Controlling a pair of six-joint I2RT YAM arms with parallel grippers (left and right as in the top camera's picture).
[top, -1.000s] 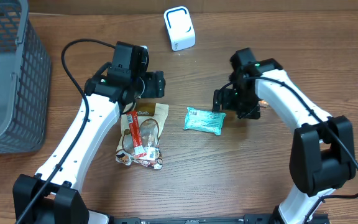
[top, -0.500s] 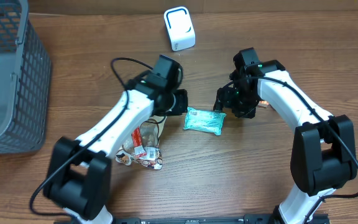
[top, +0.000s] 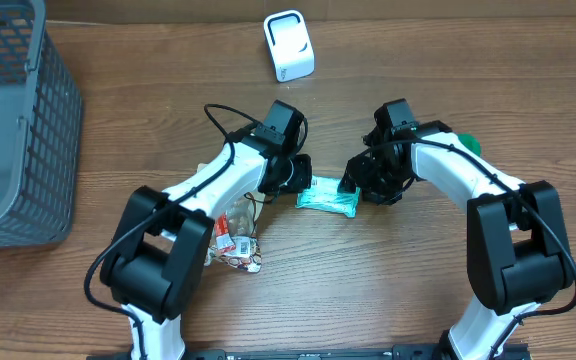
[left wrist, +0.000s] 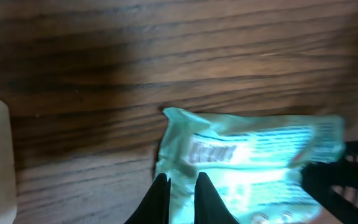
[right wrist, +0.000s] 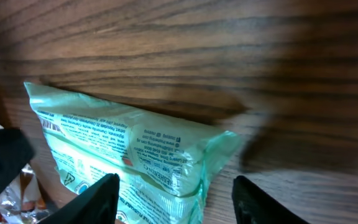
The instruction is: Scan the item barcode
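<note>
Packet (top: 328, 198) lies flat on table (top: 368, 290) between both grippers. We see left gripper (left wrist: 180, 186) fingers together at its left edge; right gripper (right wrist: 176, 186) fingers stand apart, straddling its right end.

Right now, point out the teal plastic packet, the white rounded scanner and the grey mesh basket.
teal plastic packet (top: 330, 201): overhead view, middle of wrapper.
white rounded scanner (top: 289, 46): overhead view, centre of top.
grey mesh basket (top: 56, 120): overhead view, right side wall.
</note>
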